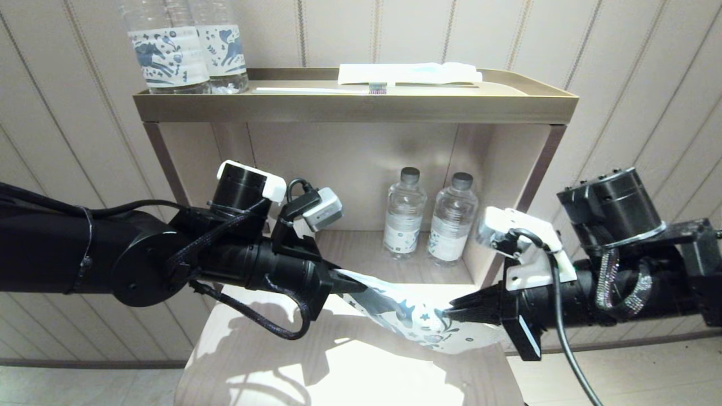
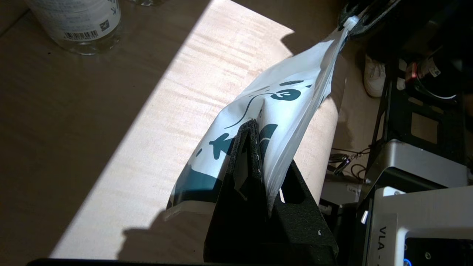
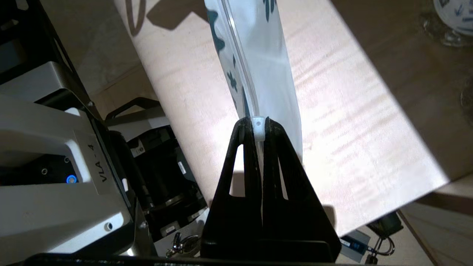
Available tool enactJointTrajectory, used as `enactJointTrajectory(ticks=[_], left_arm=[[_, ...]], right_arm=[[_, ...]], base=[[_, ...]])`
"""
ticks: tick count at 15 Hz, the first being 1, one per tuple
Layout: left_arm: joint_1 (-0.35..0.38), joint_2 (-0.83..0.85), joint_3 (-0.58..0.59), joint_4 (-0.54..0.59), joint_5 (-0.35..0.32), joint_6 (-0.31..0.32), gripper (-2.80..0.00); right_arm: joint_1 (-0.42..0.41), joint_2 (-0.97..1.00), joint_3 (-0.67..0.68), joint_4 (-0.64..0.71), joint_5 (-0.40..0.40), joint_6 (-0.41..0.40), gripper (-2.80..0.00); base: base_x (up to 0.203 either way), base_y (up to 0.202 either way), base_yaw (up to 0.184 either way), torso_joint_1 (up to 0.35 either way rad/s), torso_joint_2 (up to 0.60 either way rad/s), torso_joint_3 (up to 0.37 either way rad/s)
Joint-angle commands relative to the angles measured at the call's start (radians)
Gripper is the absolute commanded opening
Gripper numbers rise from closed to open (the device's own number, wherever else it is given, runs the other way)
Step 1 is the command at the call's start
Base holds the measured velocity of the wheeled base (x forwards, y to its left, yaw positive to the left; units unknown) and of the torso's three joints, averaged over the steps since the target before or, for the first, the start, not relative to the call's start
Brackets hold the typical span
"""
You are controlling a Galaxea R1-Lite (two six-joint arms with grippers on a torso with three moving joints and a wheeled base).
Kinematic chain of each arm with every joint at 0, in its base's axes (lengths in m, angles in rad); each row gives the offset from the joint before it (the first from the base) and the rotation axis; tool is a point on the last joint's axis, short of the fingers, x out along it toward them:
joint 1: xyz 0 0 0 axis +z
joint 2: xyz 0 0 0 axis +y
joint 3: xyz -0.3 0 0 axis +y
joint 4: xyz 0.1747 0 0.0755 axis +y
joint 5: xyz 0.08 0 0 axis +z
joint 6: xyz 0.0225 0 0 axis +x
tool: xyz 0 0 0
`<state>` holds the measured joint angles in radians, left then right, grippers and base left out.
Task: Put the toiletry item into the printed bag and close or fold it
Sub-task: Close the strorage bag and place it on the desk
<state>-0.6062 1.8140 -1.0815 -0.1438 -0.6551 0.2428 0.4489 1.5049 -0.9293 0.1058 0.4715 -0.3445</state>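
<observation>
Closing step: left hand clamping printed pouch, right hand pinching zip slider; next, drawing slider along.

Black arms with white camera mounts and braided cables.

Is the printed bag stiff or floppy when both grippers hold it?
Probably floppy: the printed bag sags and creases between the left gripper and the right gripper. It looks thin and light, and perhaps slippery.
</observation>
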Motion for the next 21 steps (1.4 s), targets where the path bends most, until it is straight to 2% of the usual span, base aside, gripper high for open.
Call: enactJointTrajectory(ticks=[1,5,12,13,18,21], left_arm=[[0.000,0.001,0.000,-0.002,-0.003,0.002,-2.80],[0.000,0.001,0.000,-0.002,-0.003,0.003,-2.80],[-0.001,-0.002,0.005,-0.002,-0.005,0.004,-2.80],[-0.001,-0.002,0.004,-0.002,-0.005,0.004,-2.80],[-0.001,-0.007,0.006,-0.002,-0.005,0.006,-2.80],[0.001,0.006,-0.002,-0.002,-0.002,0.001,-2.80]], right_arm=[[-0.035,-0.059,0.059,-0.001,0.003,-0.003,-2.80],[-0.133,-0.117,0.147,0.003,0.007,-0.055,-2.80],[-0.119,-0.107,0.124,-0.004,0.012,-0.053,-2.80],[-0.119,-0.105,0.120,-0.005,0.013,-0.051,0.00],[-0.127,-0.102,0.098,-0.002,0.012,-0.045,0.00],[-0.151,-0.166,0.101,0.006,0.010,-0.041,0.00]], base=[[0.000,0.000,0.000,0.000,0.00,0.000],[0.000,0.000,0.000,0.000,0.00,0.000],[0.000,0.000,0.000,0.000,0.00,0.000],[0.000,0.000,0.000,0.000,0.00,0.000],[0.000,0.000,0.000,0.000,0.00,0.000],[0.000,0.000,0.000,0.000,0.00,0.000]])
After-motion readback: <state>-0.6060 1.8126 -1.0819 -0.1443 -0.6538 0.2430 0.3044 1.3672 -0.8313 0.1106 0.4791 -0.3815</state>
